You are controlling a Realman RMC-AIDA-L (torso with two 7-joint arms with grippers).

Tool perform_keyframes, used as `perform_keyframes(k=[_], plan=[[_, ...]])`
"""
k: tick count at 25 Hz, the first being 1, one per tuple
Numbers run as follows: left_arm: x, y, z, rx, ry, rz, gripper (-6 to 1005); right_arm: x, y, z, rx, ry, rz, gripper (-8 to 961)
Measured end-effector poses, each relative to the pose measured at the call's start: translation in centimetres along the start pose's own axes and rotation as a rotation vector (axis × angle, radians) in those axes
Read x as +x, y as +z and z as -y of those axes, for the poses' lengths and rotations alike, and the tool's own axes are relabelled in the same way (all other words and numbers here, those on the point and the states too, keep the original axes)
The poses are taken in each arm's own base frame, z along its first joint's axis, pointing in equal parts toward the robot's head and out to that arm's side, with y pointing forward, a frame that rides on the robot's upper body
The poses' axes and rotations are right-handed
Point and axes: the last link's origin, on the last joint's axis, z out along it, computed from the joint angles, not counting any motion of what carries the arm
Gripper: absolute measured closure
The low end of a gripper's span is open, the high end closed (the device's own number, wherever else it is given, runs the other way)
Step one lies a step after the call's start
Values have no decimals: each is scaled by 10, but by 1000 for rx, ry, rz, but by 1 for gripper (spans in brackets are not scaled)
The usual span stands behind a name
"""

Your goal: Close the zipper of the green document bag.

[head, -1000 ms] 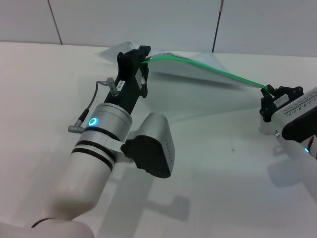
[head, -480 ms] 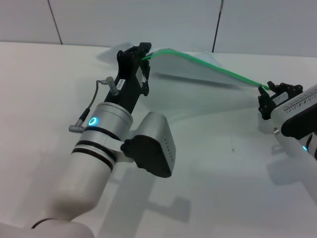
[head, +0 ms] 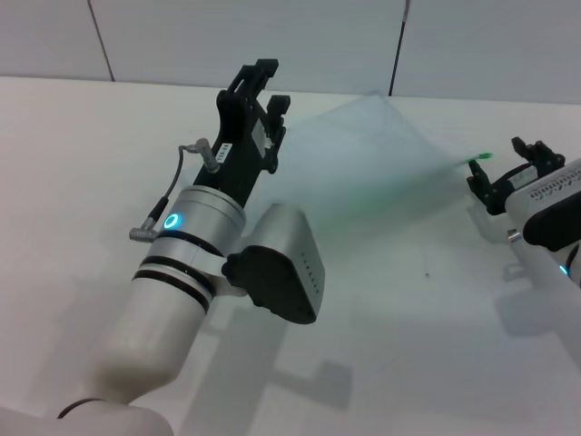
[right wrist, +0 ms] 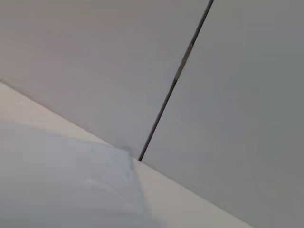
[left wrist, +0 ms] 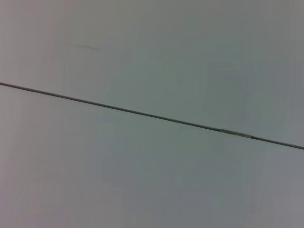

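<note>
The green document bag shows as a pale translucent sheet on the white table between my two arms. It also fills a corner of the right wrist view. Of the zipper, only a short bright green piece shows, at the bag's right corner. My left gripper stands open at the bag's left end with nothing between its fingers. My right gripper is open just right of the green piece and its left fingertip still touches it. I cannot make out the slider.
The white table runs back to a pale panelled wall with dark seams. A grey cable loops beside my left forearm. The left wrist view shows only wall panels.
Both grippers have opened and let go of the green zipper edge that was stretched between them. The bag has dropped from its raised, tented shape.
</note>
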Motion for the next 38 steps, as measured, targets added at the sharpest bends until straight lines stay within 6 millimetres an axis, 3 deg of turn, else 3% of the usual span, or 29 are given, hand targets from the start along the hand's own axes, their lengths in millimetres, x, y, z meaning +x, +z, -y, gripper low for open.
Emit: perform_keyframes(k=[7,13,23,32,38], plan=[[1,0,2,17,5,-4,359,-1,0,0,3,3,4,211],[0,0,2,18,5,-2,215,-1,-3,3,29,29,23,140],[-5,-2,5,36,-37,19,224,-18,-12,-3,76,52,101,143],[-24,-6,36,272,-369,84,229,-50,-45,-5,189,151,279,147],[-45,-13,45,380,-566,150,229,-47,-47,0,215,258,265,149]])
